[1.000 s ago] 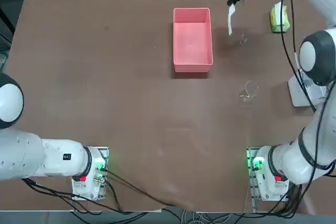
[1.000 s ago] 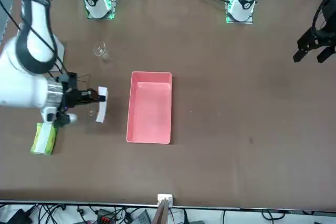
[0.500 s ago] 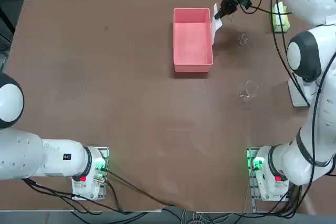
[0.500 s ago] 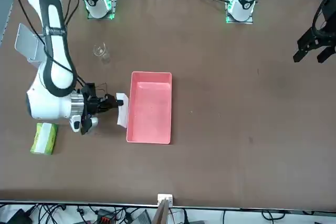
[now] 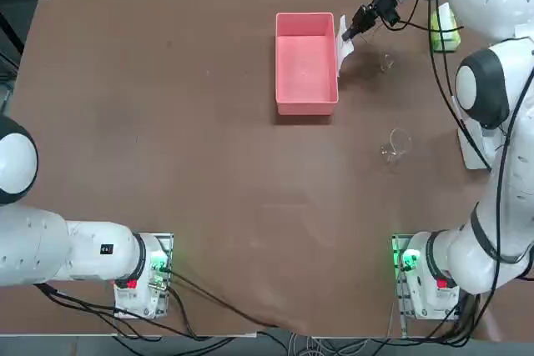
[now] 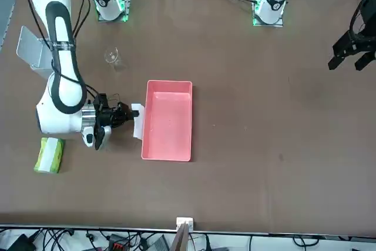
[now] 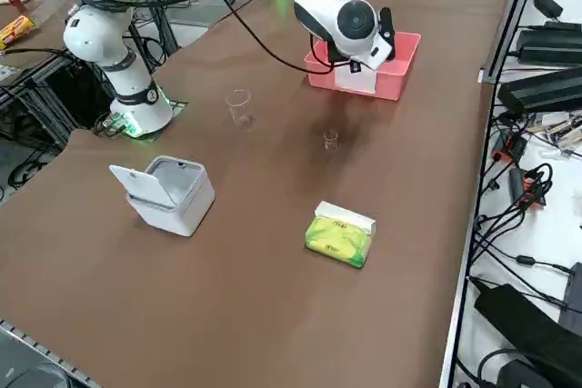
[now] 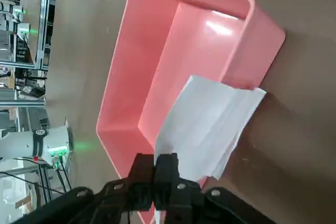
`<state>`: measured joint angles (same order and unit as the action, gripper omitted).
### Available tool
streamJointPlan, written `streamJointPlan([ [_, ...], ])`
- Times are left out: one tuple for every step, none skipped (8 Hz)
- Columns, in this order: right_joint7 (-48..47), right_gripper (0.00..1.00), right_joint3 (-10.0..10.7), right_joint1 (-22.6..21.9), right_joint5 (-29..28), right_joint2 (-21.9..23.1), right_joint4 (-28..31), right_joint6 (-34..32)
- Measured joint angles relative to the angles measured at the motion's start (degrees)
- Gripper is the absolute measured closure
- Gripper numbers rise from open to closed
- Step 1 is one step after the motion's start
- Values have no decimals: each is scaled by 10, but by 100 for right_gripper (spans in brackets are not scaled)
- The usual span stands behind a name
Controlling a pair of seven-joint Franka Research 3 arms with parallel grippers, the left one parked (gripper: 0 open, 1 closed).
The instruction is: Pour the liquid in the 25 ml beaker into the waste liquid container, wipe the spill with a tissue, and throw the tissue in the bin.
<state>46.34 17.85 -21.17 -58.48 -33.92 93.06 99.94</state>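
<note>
My right gripper [image 5: 351, 29] [image 6: 126, 113] [image 8: 160, 162] is shut on a flat white tissue [image 5: 344, 46] [image 6: 138, 121] [image 8: 206, 124]. The tissue hangs right beside the pink waste liquid container [image 5: 306, 107] [image 6: 168, 83] [image 8: 126, 66], against the outside of its long wall on the side facing the tiny 25 ml beaker [image 5: 386, 62] [image 7: 330, 139]. That beaker stands upright on the table a short way from the gripper. The bin [image 7: 169, 194] [image 6: 32, 51] sits with its lid open near the table's right edge. No wet spot shows on the table.
A larger clear beaker [image 5: 397, 143] [image 6: 112, 57] [image 7: 239, 104] stands between the small beaker and my arm's base. The yellow-green tissue pack [image 5: 445, 27] [image 6: 49, 154] [image 7: 341, 233] lies at the far right corner.
My right gripper has carried the tissue from above the small beaker, near the tissue pack, across and down to the pink container's wall. Its jaws stayed shut on the tissue.
</note>
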Motion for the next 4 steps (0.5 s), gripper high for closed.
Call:
streamJointPlan([
  [10,97,0,0,0,-1,4,-1],
  [25,97,0,0,0,-4,8,-1],
  [40,97,-1,-1,0,-7,9,-1],
  [46,97,-1,-2,-1,-11,9,-1],
])
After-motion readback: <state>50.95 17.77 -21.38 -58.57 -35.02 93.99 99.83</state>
